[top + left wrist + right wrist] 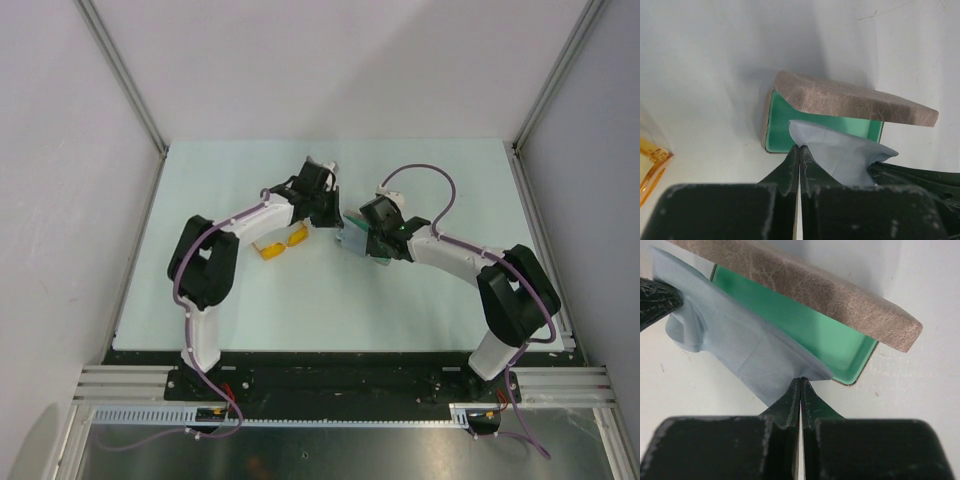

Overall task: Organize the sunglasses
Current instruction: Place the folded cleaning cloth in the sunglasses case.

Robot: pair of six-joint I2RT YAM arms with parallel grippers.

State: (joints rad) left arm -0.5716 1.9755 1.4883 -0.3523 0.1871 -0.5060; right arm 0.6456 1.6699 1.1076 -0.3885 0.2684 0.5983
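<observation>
Bright, even light throughout; soft shadows, close foregrounds blurred.

Lab robot cell: aluminium frame (pixel 121 75), plain white panels (pixel 330 60)

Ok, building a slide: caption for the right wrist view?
Right gripper shut on the blue cloth at the open teal-lined case.

A: Where do the translucent orange-lensed sunglasses (pixel 281 246) lie?
B: On the pale flat table (pixel 400 300), left of the open grey-brown speckled oblong case (pixel 855 102), beside my left arm (pixel 245 226).
A: And the light blue square cloth (pixel 845 150)?
B: Across the case's opening, under its raised lid; one end sits in my left gripper (pixel 799 147), the other in my right gripper (pixel 800 381).
</observation>
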